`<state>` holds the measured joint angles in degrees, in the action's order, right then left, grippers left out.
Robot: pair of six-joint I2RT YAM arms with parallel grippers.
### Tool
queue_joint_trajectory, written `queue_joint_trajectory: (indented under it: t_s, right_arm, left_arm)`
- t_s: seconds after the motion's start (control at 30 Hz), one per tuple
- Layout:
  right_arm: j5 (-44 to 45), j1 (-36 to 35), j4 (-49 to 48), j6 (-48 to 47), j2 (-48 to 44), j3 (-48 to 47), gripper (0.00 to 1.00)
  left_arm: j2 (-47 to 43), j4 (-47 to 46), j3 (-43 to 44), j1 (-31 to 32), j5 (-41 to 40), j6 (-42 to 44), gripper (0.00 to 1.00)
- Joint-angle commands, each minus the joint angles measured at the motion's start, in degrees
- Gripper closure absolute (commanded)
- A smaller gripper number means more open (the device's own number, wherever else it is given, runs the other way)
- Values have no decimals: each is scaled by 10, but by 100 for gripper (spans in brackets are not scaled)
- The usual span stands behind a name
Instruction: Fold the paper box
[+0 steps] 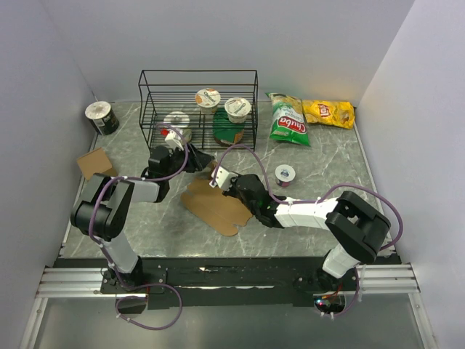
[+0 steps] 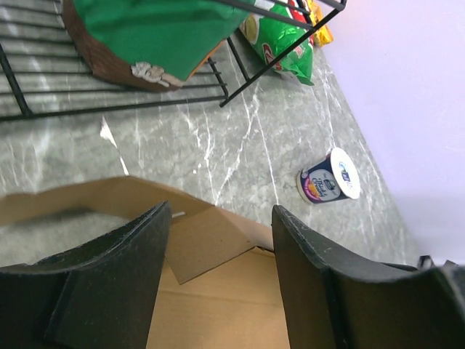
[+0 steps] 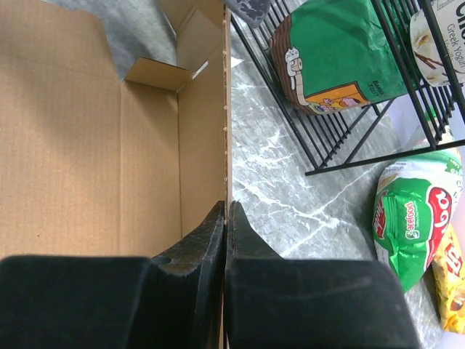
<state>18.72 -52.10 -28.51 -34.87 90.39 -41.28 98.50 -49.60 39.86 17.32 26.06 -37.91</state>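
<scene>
The paper box (image 1: 216, 209) is a brown cardboard sheet lying mid-table with its far side wall raised. My right gripper (image 1: 224, 183) is shut on the top edge of that upright wall; in the right wrist view its jaws (image 3: 227, 209) pinch the thin cardboard edge, with the box's inner floor (image 3: 73, 145) to the left. My left gripper (image 1: 205, 161) hovers at the box's far corner by the rack. In the left wrist view it (image 2: 220, 218) stands open, its fingers (image 2: 138, 254) straddling a small corner flap (image 2: 207, 243) without touching it.
A black wire rack (image 1: 197, 105) at the back holds yogurt cups and a green packet. A yogurt cup (image 1: 285, 174) lies right of the box. Chip bags (image 1: 288, 120) sit at the back right. A small square cardboard box (image 1: 96, 163) and a tub (image 1: 102, 116) are at the left.
</scene>
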Motion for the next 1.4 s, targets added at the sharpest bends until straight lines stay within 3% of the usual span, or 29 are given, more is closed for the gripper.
queue_joint_trajectory:
  t_s: [0.0, 0.13, 0.4, 0.6, 0.83, 1.17, 1.2, 1.33, 1.37]
  right_arm:
    - [-13, 2, 8, 9, 21, -15, 100]
    - [-12, 2, 10, 10, 20, -15, 100]
    - [-11, 2, 14, 11, 19, -15, 100]
    - [-9, 2, 17, 11, 17, -16, 100]
    - [-7, 2, 16, 11, 19, -14, 100]
    - [4, 2, 12, 5, 23, -16, 100]
    - [4, 2, 11, 4, 23, -14, 100]
    - [2, 2, 6, -3, 22, -11, 100]
    - [0, 2, 6, -5, 20, -10, 100]
  left_arm:
    - [-18, -5, -17, 8, 24, -58, 37]
    - [-35, 4, -31, 20, -11, -62, 36]
    - [-54, 106, 16, 39, -58, -37, 33]
    - [-48, 184, 68, 39, -53, -16, 39]
    - [-28, 205, 94, 39, -19, -19, 57]
    - [-23, 158, 64, 40, -13, -74, 66]
    - [-23, 140, 60, 40, -11, -80, 65]
    - [-45, 121, 42, 21, -17, -88, 28]
    - [-52, 116, 37, 13, -13, -88, 24]
